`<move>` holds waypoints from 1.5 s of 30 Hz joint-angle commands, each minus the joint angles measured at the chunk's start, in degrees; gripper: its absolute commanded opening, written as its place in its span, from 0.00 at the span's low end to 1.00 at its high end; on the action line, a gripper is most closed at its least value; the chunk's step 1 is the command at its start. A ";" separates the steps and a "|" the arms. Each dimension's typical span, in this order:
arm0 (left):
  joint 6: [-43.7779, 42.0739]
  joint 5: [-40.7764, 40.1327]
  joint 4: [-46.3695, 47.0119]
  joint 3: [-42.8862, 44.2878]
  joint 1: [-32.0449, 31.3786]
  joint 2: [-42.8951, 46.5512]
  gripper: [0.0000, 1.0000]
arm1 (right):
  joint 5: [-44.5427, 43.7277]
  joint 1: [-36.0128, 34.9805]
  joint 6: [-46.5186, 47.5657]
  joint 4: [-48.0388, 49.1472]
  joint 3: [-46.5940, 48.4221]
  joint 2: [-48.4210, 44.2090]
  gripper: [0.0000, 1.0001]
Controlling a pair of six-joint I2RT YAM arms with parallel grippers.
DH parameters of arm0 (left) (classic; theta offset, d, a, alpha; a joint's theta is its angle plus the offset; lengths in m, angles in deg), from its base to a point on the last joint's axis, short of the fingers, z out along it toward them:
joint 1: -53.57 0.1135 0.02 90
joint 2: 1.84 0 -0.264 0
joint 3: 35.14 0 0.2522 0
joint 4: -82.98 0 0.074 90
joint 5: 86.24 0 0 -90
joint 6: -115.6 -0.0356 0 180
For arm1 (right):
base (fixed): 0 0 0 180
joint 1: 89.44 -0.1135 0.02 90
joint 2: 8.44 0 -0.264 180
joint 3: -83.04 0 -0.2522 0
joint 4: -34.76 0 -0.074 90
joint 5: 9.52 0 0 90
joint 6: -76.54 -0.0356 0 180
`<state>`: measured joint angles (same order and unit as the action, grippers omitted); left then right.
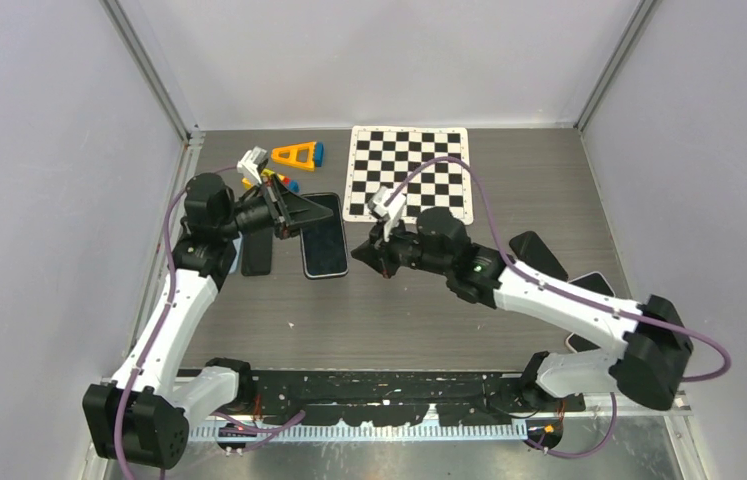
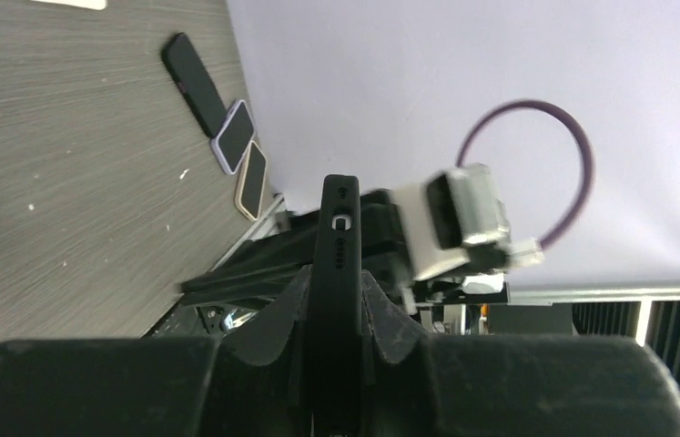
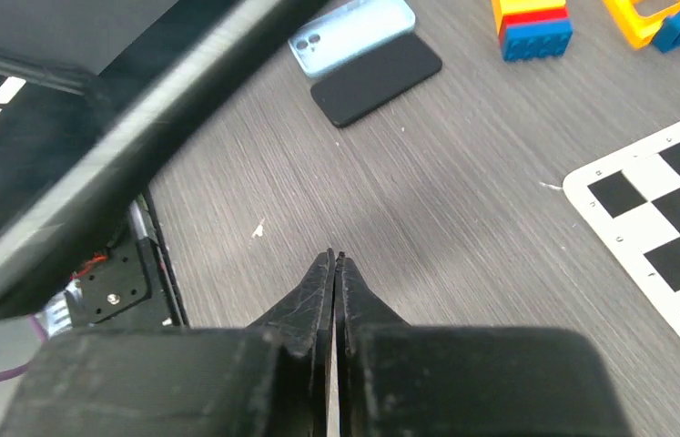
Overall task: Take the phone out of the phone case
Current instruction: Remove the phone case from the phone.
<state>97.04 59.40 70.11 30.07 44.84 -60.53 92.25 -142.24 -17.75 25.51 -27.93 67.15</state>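
my left claw [image 2: 338, 284] is clamped edge-on around the black phone case [image 2: 338, 218], lifted left of the checkerboard mat [image 1: 409, 172]. my right claw [image 3: 336, 266] is pinched shut, empty. the phone is still in its case.

Black-and-white checkerboard mat [image 1: 409, 172] at far centre of grey wood-grain table [image 1: 449, 330]. Colourful plastic toy blocks [image 1: 289, 160] left of mat. Slim black phone case [image 1: 317, 209] edge-on between fingers of left gripper [image 1: 281, 213], raised before blocks. Dark-screened rectangular phone [image 1: 324, 248] in case, left of right gripper [image 3: 336, 264]. Light-blue phone [image 3: 351, 35] and matte black phone [image 3: 375, 79] side by side under left arm.
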 commanded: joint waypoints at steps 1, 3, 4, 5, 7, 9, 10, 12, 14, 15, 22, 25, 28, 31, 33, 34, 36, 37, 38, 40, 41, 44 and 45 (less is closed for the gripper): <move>-2.25 -3.36 -3.58 2.88 0.19 0.13 0.00 | -1.46 -0.13 -4.76 4.99 -2.20 -9.59 0.11; -1.35 -5.15 -3.05 2.65 0.21 0.16 0.00 | -2.51 -0.05 -7.04 3.09 -2.38 -12.09 0.29; -0.51 -6.18 -2.54 2.43 0.28 0.24 0.00 | -3.05 -0.04 -7.79 2.32 -2.14 -13.51 0.48; 0.43 -7.37 -1.97 2.21 0.23 0.26 0.00 | -4.56 0.01 -9.82 1.11 -2.03 -14.18 0.55; 2.88 -9.87 -0.46 1.54 0.29 0.59 0.00 | -6.23 0.06 -12.69 0.53 -1.69 -15.97 0.69; 6.11 -12.89 1.55 0.44 0.24 0.84 0.00 | -6.27 0.14 -15.89 1.03 -1.24 -17.03 0.75; 8.10 -14.84 2.51 -0.34 0.29 0.94 0.00 | -5.85 0.14 -17.05 1.79 -0.78 -17.16 0.77; 12.67 -17.30 6.63 -2.75 0.27 1.26 0.00 | -3.09 0.15 -20.73 2.68 0.51 -16.25 0.78; 17.47 -19.48 10.71 -5.03 0.29 1.71 0.00 | 0.22 0.19 -25.06 4.45 1.38 -14.69 0.79; 19.02 -20.30 11.96 -5.96 0.25 1.88 0.00 | 2.35 0.21 -28.36 5.42 1.44 -13.59 0.79; 26.71 -28.83 11.53 -11.00 0.28 6.04 0.00 | 5.11 0.15 -39.58 19.49 -2.45 -10.02 0.30; 27.89 -31.53 9.15 -11.74 0.29 8.26 0.00 | 3.11 0.15 -40.10 21.09 -2.91 -8.71 0.26; 29.37 -31.66 7.54 -12.36 0.24 9.63 0.00 | 1.44 0.15 -40.19 21.73 -2.70 -7.16 0.30; 32.28 -32.06 8.87 -13.68 0.24 10.26 0.00 | 0.00 0.15 -40.34 22.19 -2.49 -5.95 0.35; 32.82 -32.24 9.37 -13.52 0.16 10.50 0.00 | -0.58 0.15 -40.58 22.66 -2.38 -5.11 0.38; 32.80 -32.26 9.05 -13.20 0.04 10.65 0.00 | -1.50 0.15 -40.78 22.83 -2.37 -4.62 0.39; 32.53 -32.15 8.56 -12.71 -0.01 11.04 0.00 | -3.35 0.15 -41.24 23.24 -2.48 -4.04 0.39; 32.54 -32.05 8.52 -12.68 -0.11 11.18 0.00 | -4.35 0.15 -41.45 23.83 -2.74 -3.91 0.39; 32.45 -32.12 8.52 -12.73 -0.06 11.35 0.00 | -4.63 0.15 -41.52 24.20 -2.85 -3.64 0.39; 32.43 -32.09 8.50 -12.85 -0.06 11.60 0.00 | -5.26 0.15 -41.88 25.17 -3.03 -3.23 0.39; 32.45 -32.02 8.56 -12.89 -0.12 11.61 0.00 | -5.86 0.19 -42.32 25.28 -2.94 -3.07 0.39; 32.29 -31.21 9.41 -12.65 -0.12 11.15 0.00 | -7.42 0.23 -43.74 25.20 -2.86 -2.29 0.43; 31.81 -31.04 9.48 -12.41 -0.24 11.13 0.00 | -8.88 0.30 -45.07 24.76 -2.94 -2.11 0.45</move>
<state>127.71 25.12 74.37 16.03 45.10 -51.24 89.26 -142.10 -59.92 47.39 -31.10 63.85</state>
